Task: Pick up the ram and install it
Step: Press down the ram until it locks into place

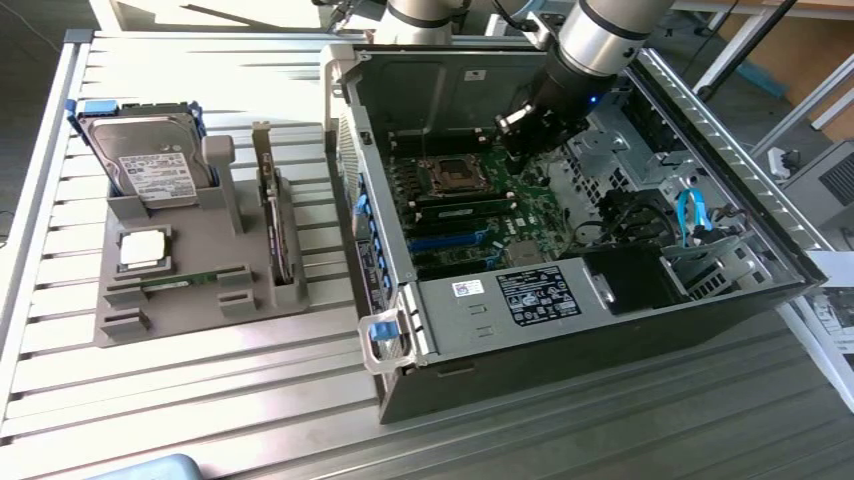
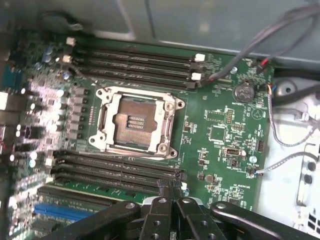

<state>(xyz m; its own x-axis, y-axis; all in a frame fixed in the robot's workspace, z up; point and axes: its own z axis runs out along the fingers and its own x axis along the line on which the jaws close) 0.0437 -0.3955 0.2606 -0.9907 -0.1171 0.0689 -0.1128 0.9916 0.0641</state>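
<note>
A thin green ram stick [image 1: 182,283] lies in a slot at the front of the grey holder [image 1: 134,325], left of the computer case in the exterior view. The memory slots beside the empty processor socket [image 2: 135,122] on the motherboard [image 2: 220,135] are empty. My gripper [image 1: 523,125] hangs inside the open case above the motherboard, far from the holder. In the wrist view the gripper [image 2: 170,187] is shut, fingertips pressed together with nothing between them, just over the end of that slot row.
The holder also carries a hard drive [image 1: 150,160], a square silver processor chip [image 1: 144,248] and a dark expansion card [image 1: 274,235]. Case walls [image 1: 400,80], a drive cage [image 1: 707,265] and loose cables [image 2: 280,145] surround the motherboard. Slatted metal table [image 1: 200,400] lies all around.
</note>
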